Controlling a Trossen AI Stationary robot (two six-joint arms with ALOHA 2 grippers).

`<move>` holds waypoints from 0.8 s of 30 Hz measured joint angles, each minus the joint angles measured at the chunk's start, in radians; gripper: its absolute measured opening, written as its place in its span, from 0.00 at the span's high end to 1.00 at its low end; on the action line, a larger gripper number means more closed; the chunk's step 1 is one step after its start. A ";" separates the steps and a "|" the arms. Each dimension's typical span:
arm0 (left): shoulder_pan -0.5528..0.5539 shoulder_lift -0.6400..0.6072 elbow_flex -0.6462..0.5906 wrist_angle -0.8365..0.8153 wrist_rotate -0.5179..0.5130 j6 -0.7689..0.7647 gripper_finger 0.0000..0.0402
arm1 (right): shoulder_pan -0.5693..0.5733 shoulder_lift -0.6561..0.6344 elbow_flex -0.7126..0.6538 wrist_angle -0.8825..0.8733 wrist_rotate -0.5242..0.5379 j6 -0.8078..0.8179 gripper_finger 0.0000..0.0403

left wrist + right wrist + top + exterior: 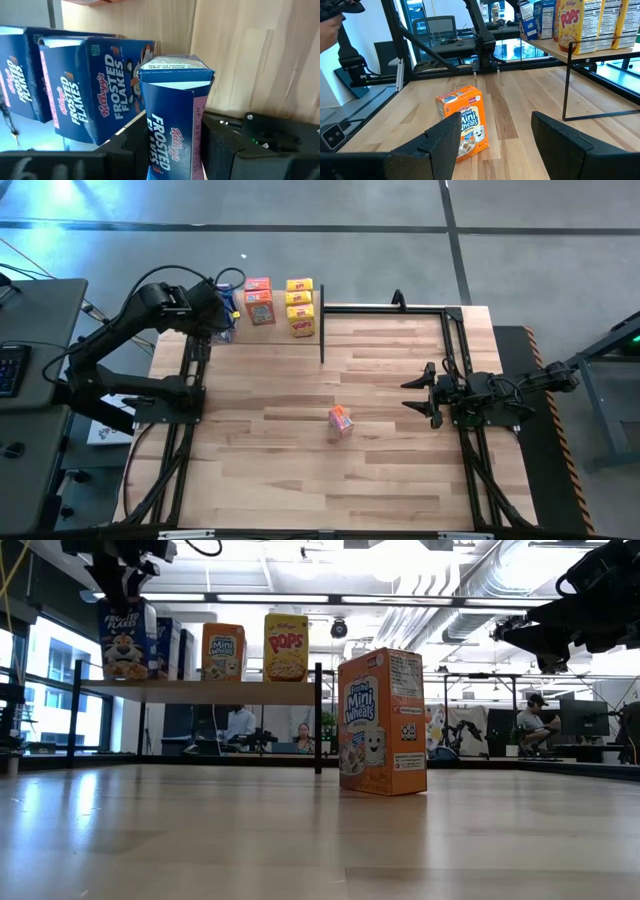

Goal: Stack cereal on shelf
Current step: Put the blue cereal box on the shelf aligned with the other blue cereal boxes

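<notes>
Blue boxes (85,95) on shelf: "Kellogg's FROSTED FLAKES".
Nearest blue box (172,115): "Kellogg's FROSTED FLAKES", "FLAKES" partly covered; small print on top flap unreadable.
Orange box (463,121) on desk: "Kellogg's Frosted Mini Wheats".
Second orange box (223,651) on shelf: "Mini Wheats".
Yellow boxes (575,25) on shelf: "POPS"; side panels headed "Nutrition Facts".
</notes>
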 joint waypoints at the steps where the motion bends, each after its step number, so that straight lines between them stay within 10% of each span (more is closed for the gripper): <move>1: 0.000 0.002 0.000 0.003 -0.003 0.002 0.68 | 0.000 0.000 0.000 0.000 0.000 0.000 0.42; 24: 0.036 0.033 0.024 0.040 -0.002 0.044 0.68 | 0.000 0.000 0.000 0.000 0.000 0.000 0.42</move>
